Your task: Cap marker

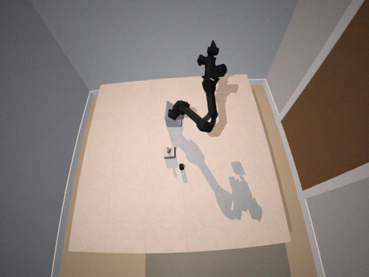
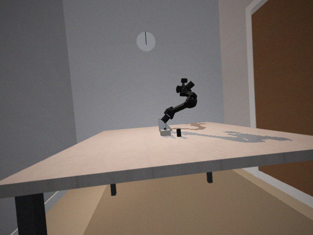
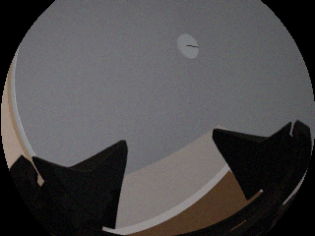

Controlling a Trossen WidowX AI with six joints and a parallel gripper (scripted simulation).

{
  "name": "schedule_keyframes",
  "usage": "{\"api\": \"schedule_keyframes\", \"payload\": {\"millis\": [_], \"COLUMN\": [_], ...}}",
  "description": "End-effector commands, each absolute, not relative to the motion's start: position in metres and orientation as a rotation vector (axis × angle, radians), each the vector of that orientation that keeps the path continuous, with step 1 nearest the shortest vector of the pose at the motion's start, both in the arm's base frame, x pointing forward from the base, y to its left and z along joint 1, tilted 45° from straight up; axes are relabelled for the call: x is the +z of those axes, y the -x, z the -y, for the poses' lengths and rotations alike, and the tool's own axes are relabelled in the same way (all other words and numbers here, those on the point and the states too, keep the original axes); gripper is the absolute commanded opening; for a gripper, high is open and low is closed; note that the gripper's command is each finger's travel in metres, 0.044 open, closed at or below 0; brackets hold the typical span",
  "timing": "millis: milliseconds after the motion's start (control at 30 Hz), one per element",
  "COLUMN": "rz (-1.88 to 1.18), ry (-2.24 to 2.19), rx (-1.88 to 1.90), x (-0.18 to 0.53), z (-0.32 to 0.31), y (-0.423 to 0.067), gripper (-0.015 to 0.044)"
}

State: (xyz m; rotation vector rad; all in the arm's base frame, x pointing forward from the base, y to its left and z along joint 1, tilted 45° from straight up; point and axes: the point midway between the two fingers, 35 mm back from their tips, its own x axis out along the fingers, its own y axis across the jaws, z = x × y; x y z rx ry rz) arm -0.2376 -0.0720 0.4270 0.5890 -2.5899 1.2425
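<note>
The pale holder block (image 1: 166,156) (image 2: 165,133) sits on the table in front of the arm's base. The small marker (image 1: 168,150) stands upright in it, with no cap on it. The black cap (image 1: 181,167) (image 2: 179,132) stands loose on the table, to the right of the block and a little nearer the front, apart from it. My gripper (image 3: 172,140) is open and empty, with its two dark fingers wide apart in the wrist view. It is raised high above the table, far behind and to the right of the block and cap, and faces the back wall. The wrist view shows neither marker nor cap.
The arm's grey base plate (image 1: 169,122) stands behind the holder block. The bent black arm (image 1: 211,101) (image 2: 180,107) rises from it to the right. The wide table (image 1: 125,193) (image 2: 113,156) has walls around it, and a brown door (image 1: 330,119) (image 2: 282,63) is at the right.
</note>
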Motion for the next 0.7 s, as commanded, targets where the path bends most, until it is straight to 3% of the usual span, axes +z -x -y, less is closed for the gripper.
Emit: {"api": "schedule_keyframes", "payload": {"millis": [0, 167, 400, 667], "rz": [2.593, 2.666, 2.764, 2.899], "ry": [-0.6, -0.886, -1.295, -1.603], "rx": [1.255, 1.583, 2.124, 2.705], "x": [0.426, 0.404, 0.362, 0.315], "z": [0.074, 0.137, 0.237, 0.325], "y": [0.238, 0.243, 0.211, 0.122], "gripper": [0.0374, 0.0246, 0.0246, 0.0246]}}
